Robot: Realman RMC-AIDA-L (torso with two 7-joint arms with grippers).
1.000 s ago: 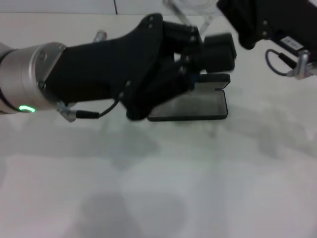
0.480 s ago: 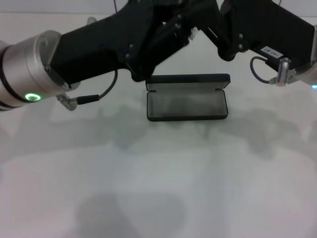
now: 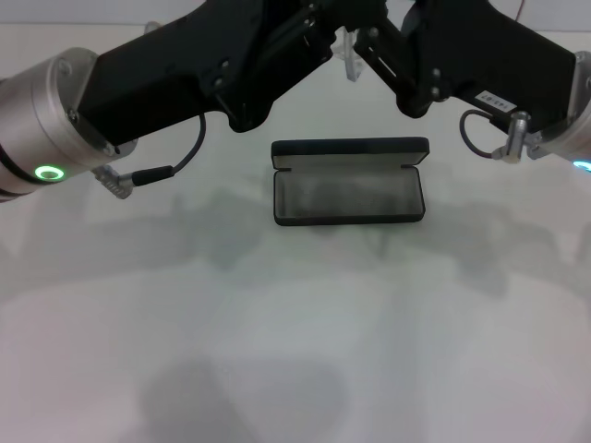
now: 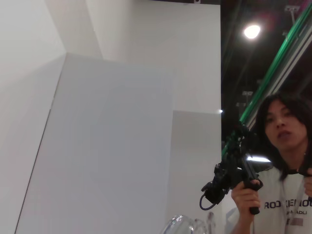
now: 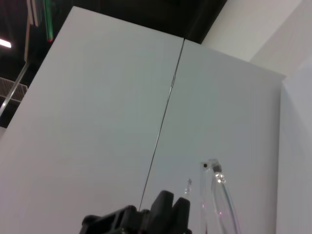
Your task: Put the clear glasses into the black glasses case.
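Step in hand, as I judge it: carrying the clear glasses (image 3: pixel 351 57) toward placement. Both arms are raised at the far side of the surface (image 3: pixel 295 351), meeting above and beyond the black glasses case (image 3: pixel 350 182).

Case: lies open on the surface, lid hinged back toward the far side, light grey lining up, nothing in it.

Glasses: only a small clear piece shows in the head view, between the 2 arms at the top edge. A curved clear part also appears at the edge of the left wrist view (image 4: pixel 178 225), and 1 thin clear arm in the right wrist view (image 5: pixel 219 195). So the glasses are aloft, well above the case.

Left gripper (image 3: pixel 319 23) and right gripper (image 3: pixel 383 37): both close on the glasses, but cannot tell how far either is open, nor which one holds them.

Next move calls for: lowering the glasses with the frame lined up along the case's length and the temple arms folded in, then releasing inside the tray, clear of the lid.

Versus 1.0 s ago: the left arm covered much of the case, high over it; now it is moved aside, and the case is fully exposed and unmoved.
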